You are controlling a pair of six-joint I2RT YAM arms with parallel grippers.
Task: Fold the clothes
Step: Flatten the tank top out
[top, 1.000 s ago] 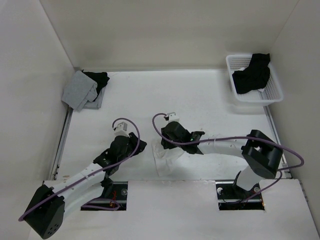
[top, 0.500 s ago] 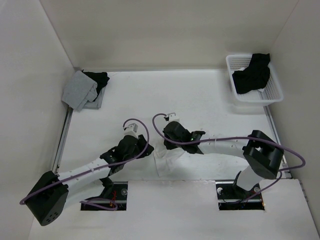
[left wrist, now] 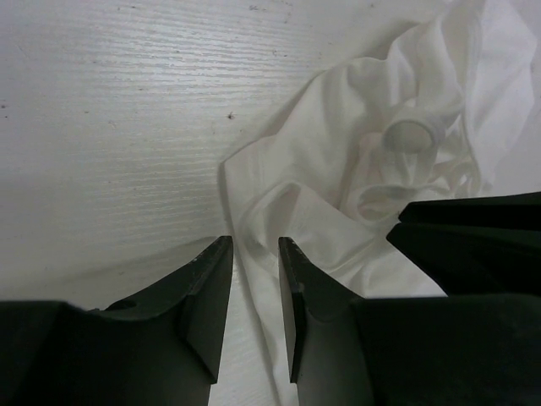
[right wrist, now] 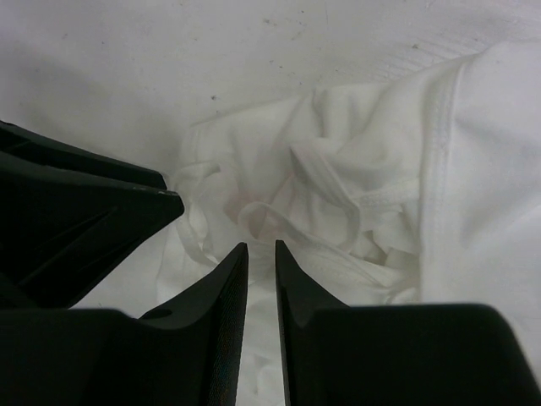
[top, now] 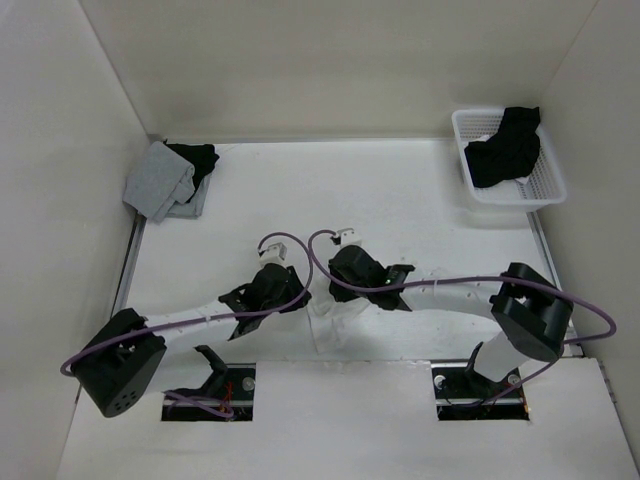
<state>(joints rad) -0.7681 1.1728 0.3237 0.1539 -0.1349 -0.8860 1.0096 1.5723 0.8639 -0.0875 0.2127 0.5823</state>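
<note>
The clothes, one crumpled white garment (top: pixel 331 322), lie near the table's front edge in the middle, hard to tell from the white top. My left gripper (top: pixel 298 296) is at its left edge. In the left wrist view its jaws (left wrist: pixel 255 245) stand a little apart, with the hem of the garment (left wrist: pixel 355 152) running between them. My right gripper (top: pixel 338 288) is low over the bunched middle of the garment (right wrist: pixel 363 169). Its jaws (right wrist: pixel 260 247) leave a narrow gap, with a twisted fold just ahead of the tips. The two grippers are almost touching.
A grey garment (top: pixel 158 181) and a black one (top: pixel 196 156) lie at the back left corner. A white basket (top: pixel 548 190) at the back right holds another black garment (top: pixel 506 148). Walls close in on the left, back and right.
My left arm has swung right, bringing its gripper from beside the garment onto its left edge, next to the right gripper. The right gripper has shifted only slightly.
</note>
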